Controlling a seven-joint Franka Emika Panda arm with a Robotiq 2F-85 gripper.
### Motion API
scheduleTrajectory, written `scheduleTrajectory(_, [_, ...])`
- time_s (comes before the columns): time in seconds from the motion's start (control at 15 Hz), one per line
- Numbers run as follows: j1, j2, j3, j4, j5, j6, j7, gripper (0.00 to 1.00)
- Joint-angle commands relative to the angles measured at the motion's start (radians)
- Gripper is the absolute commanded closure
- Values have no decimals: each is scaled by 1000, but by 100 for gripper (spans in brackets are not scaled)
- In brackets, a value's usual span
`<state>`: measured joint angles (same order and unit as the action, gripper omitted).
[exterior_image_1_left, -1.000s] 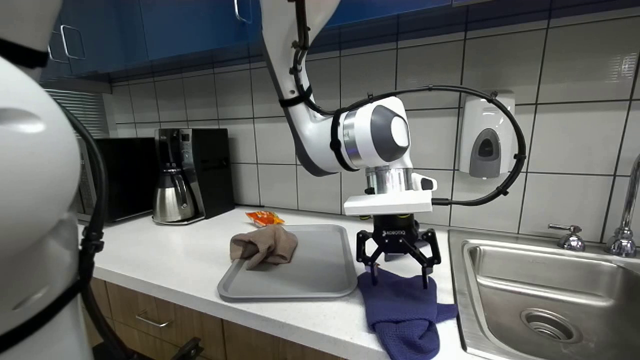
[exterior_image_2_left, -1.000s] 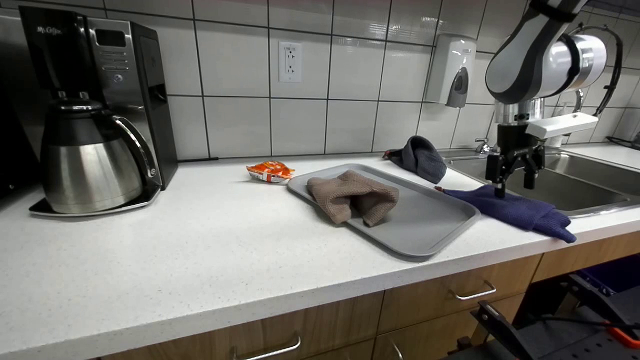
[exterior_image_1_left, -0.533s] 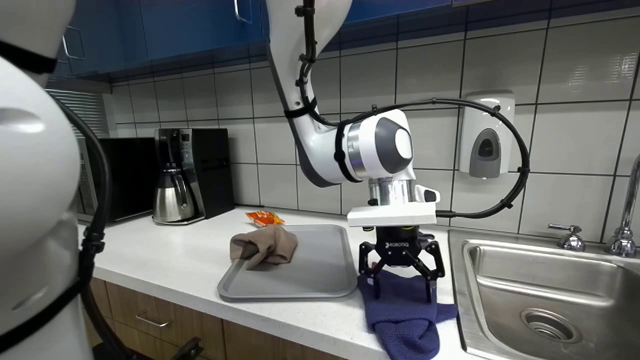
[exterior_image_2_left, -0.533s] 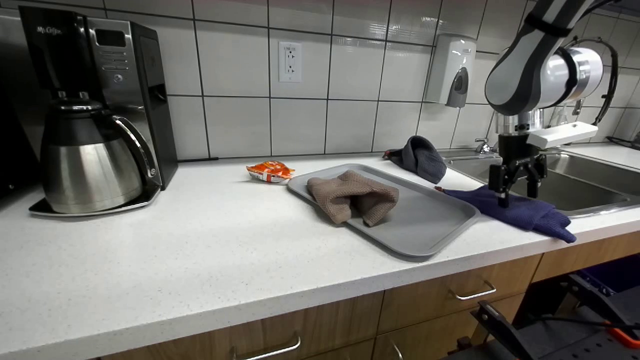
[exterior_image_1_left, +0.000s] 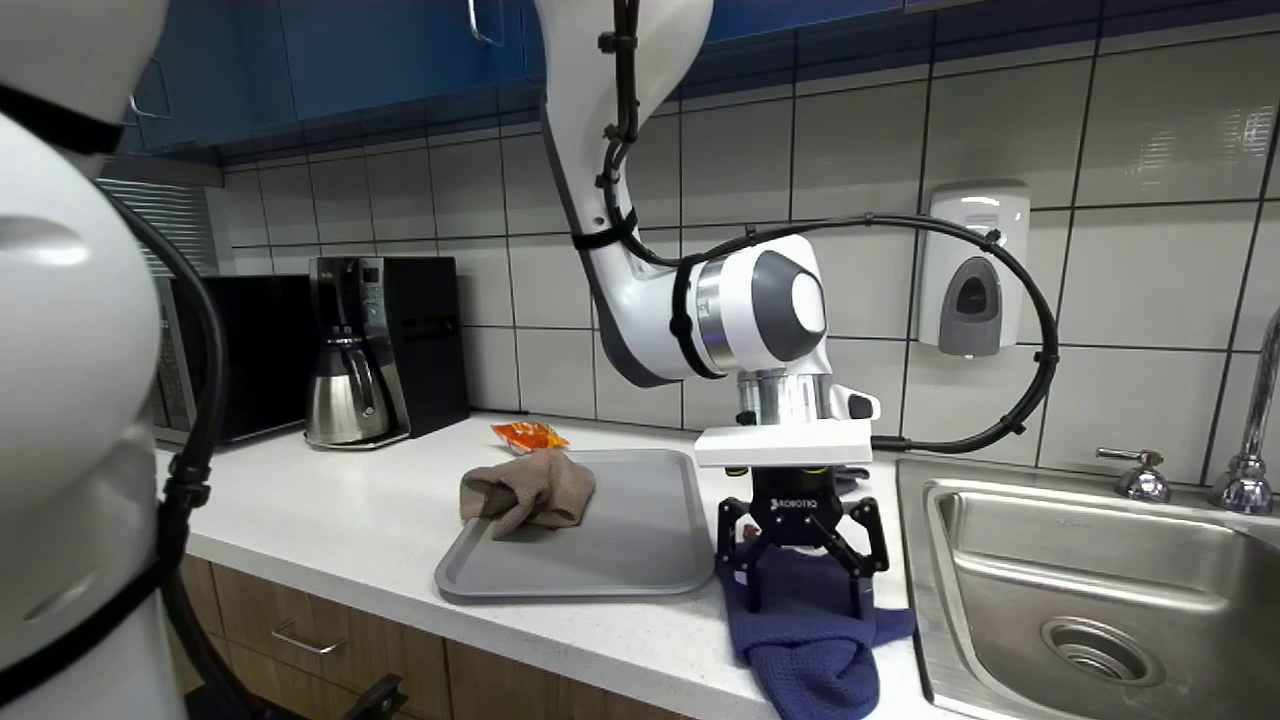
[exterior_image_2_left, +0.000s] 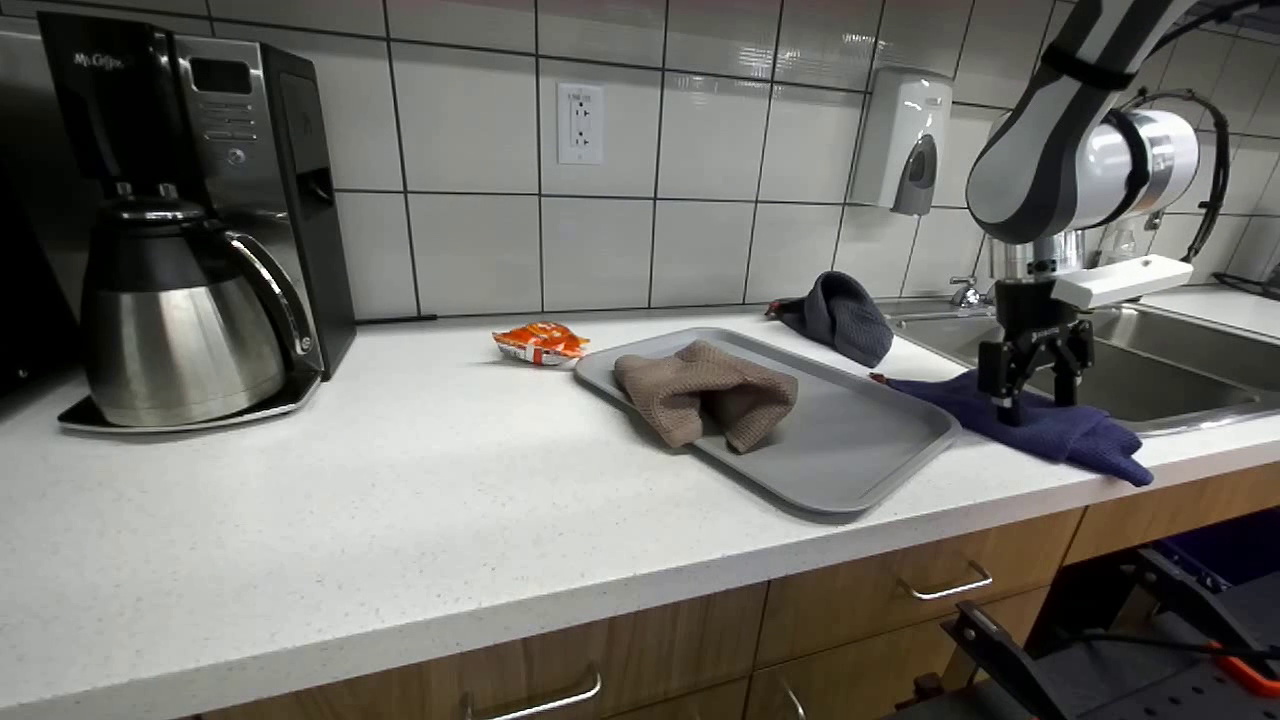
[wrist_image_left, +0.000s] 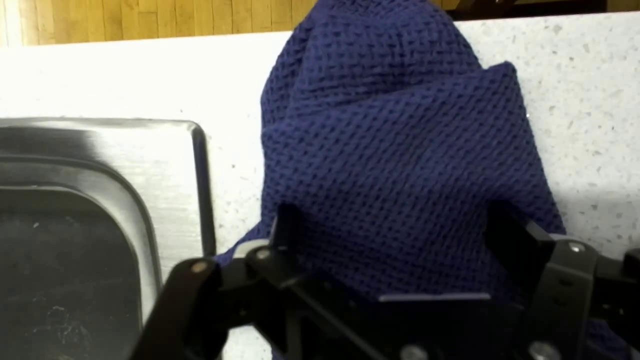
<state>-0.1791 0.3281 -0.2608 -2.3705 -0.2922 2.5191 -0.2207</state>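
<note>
Broadly, a white-tiled wall (exterior_image_2_left: 460, 250) with dark grout runs behind the pale, speckled desk (exterior_image_2_left: 400, 480) that carries the things around me. Set into that desk is a steel sink (wrist_image_left: 170, 170), its rim close by me. Well apart from it, and from me, a black and steel coffee maker (exterior_image_2_left: 300, 150) stands near the wall. Between the two lies a flat grey tray (exterior_image_1_left: 630, 545) with rounded corners. The dark blue cloth (wrist_image_left: 400, 160) rests on the desk in the space between tray and sink, directly beneath me, rumpled and partly folded, its waffle weave plain in the wrist view and one end reaching the desk's front edge. Smaller, a crumpled brown cloth (exterior_image_2_left: 690, 385) sits on the tray and overlaps its rim, while a dark grey cloth (exterior_image_2_left: 845, 320) is bunched on the desk near the wall, reddish at one end. An orange packet (exterior_image_2_left: 542, 342) lies just beside the tray's back corner, on the side toward the coffee maker. Lastly come my black fingers (exterior_image_1_left: 860, 595), spread well apart and pointing straight down over the blue cloth, which lies beneath and between them; both tips are low over the weave, though I cannot tell whether they touch it.
</note>
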Motion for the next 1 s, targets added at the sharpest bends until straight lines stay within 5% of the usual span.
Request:
scheduleTrajectory(0.0, [-7,4,1,6,-28,12,26,35])
scheduleTrajectory(0.6, [-10,-2,0,2,-24,15,24,99])
scheduleTrajectory(0.93, [-13,-6,-3,11,-15,6,31,98])
